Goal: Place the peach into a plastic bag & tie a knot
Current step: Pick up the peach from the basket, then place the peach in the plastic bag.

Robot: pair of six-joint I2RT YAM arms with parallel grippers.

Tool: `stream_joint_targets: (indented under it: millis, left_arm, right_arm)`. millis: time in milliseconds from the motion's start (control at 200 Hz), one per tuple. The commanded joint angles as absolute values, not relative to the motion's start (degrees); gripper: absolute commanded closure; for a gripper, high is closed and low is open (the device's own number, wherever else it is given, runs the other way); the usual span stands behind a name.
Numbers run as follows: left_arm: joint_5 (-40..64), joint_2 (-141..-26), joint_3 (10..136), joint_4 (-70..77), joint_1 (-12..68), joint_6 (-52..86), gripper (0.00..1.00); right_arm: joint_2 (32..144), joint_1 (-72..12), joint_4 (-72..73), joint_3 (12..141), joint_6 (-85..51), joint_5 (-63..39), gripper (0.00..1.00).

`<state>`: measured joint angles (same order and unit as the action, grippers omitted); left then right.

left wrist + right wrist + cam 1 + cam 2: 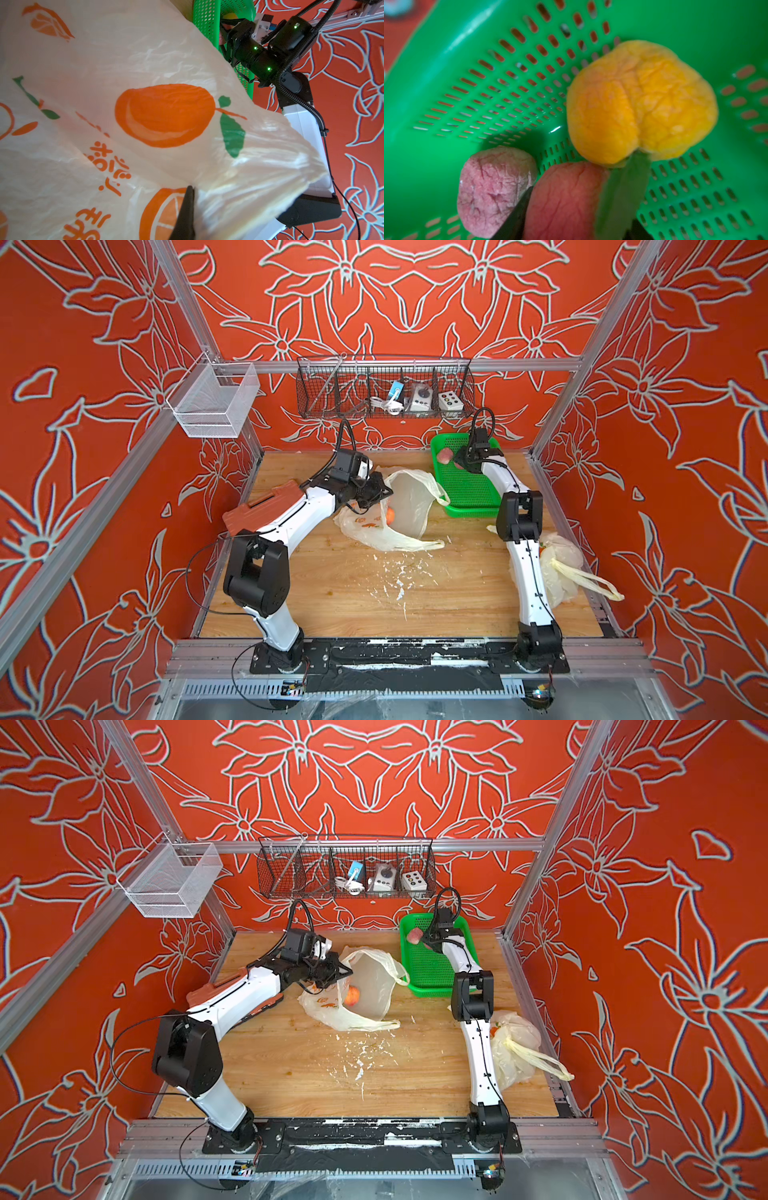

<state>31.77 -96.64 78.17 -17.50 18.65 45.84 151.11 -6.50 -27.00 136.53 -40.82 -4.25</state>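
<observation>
Peach (564, 191) sits inside our right claw (579, 216); gripped or not, we cannot tell. Squeeze softly; our left claw (189, 194) pinches the bag (145, 62).

A black wire basket (328, 406) hangs on the back rail and holds a white button box (450, 401) and a cable. A white mesh basket (216, 406) hangs on the side rail. White flecks (399, 576) litter the wooden tabletop (332, 605). A green perforated tray (469, 489) sits at the tabletop's back corner.
</observation>
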Motion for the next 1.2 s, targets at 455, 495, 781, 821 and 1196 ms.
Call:
stream_joint_targets:
  millis: [455,495,781,821,1196]
  left_arm:
    - [33.1,-96.6,79.4,-15.3,18.8,45.3,1.00]
    - [33.6,-96.9,79.5,-15.1,18.7,45.6,1.00]
    - [36.2,-98.2,82.4,-16.4,19.5,45.3,1.00]
    - [36.4,-98.1,82.7,-16.4,20.0,45.5,1.00]
    - [39.7,-95.8,78.3,-15.3,22.8,46.6,1.00]
  right_arm:
    - [84.8,-11.8,-18.1,63.0,-45.1,-9.2,0.73]
    - [79.3,-12.9,-19.3,58.9,-44.8,-9.4,0.77]
    - [63.1,-27.0,-14.0,43.6,-47.8,-9.3,1.00]
    - [65.1,-28.3,-9.9,42.9,-48.1,-10.0,1.00]
    - [87.4,-33.9,18.1,49.8,-46.2,-10.5,1.00]
